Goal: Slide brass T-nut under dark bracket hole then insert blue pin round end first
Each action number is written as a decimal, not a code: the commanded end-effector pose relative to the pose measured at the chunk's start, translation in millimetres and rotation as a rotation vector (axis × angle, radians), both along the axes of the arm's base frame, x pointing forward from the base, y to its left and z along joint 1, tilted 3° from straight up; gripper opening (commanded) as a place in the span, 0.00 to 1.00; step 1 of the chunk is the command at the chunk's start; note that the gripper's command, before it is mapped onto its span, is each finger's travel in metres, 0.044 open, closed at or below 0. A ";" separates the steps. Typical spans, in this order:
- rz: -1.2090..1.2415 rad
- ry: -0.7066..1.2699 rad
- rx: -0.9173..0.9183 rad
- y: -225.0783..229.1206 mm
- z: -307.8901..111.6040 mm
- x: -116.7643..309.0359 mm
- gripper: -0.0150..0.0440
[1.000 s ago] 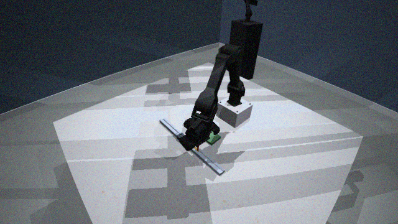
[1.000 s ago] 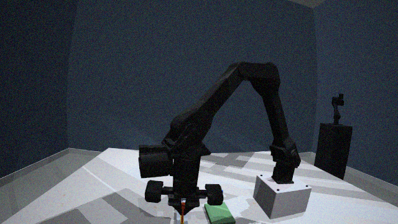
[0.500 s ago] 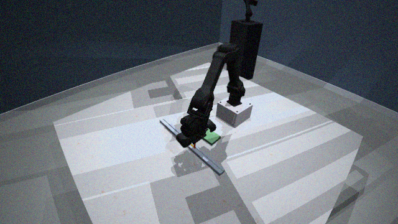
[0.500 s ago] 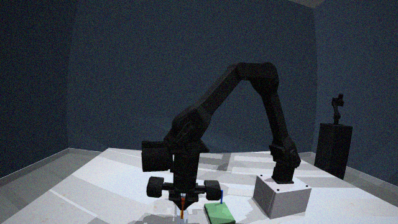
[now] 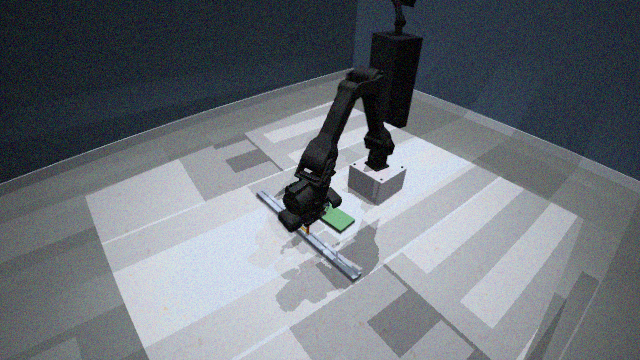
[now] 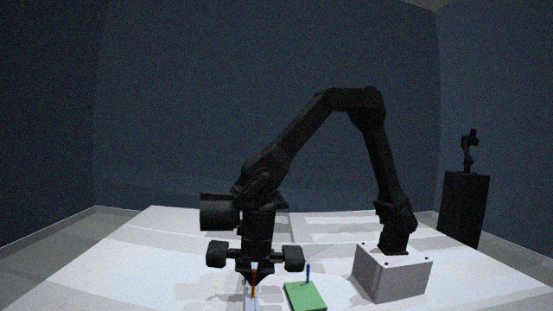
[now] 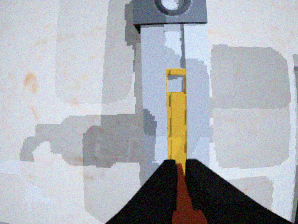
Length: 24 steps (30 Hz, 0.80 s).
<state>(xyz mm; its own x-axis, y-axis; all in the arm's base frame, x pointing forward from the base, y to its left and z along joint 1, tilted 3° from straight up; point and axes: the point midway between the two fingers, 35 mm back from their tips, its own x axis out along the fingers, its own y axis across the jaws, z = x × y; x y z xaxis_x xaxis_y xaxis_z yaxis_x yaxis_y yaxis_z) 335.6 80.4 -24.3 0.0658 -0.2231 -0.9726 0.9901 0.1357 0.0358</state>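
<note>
Top view. One black arm [image 5: 325, 135] [image 6: 302, 130], mounted on a pale block [image 5: 377, 187] [image 6: 399, 276]. End effector [image 5: 306, 226] [image 6: 254, 282] [image 7: 180, 169]: pointing down over an aluminum rail [image 5: 334, 257] [image 6: 251, 306] [image 7: 152, 85], which runs on the surface [image 5: 200, 280] [image 6: 143, 259] [image 7: 250, 25] from about ten o'clock to between four and five o'clock. One orange handle [image 5: 307, 229] [image 6: 253, 278] [image 7: 186, 195], partly visible beneath the end effector. One green tray [image 5: 340, 220] [image 6: 304, 295], just beside the rail, at about three o'clock from the handle.

Exterior view. End effector: closed on the orange handle, which stands roughly upright above the rail. Green tray: between four and five o'clock from the end effector. One blue pin [image 6: 308, 273], upright at the tray's far part. One dark pedestal [image 6: 463, 207] [image 5: 395, 75] with a smaller arm [image 6: 467, 151] [image 5: 399, 20] on it, at two o'clock.

Wrist view. Orange handle between the two black fingers. One brass T-nut [image 7: 176, 112], at twelve o'clock from the fingertips, lengthwise along the middle of the rail; whether it lies under the slot's lips, cannot be told. One dark bracket [image 7: 195, 14] with a round hole, across the rail at twelve o'clock; T-nut apart from it, short of the hole.
</note>
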 end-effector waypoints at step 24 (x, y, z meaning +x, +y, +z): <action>0.003 -0.001 -0.009 -35.8 0.1 4.7 0.00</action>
<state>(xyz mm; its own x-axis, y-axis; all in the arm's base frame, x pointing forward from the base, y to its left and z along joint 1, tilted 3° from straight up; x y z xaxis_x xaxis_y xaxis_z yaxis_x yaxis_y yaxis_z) 339.6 46.7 -24.3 0.0642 -0.2274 -0.9717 0.9903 0.1344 0.0339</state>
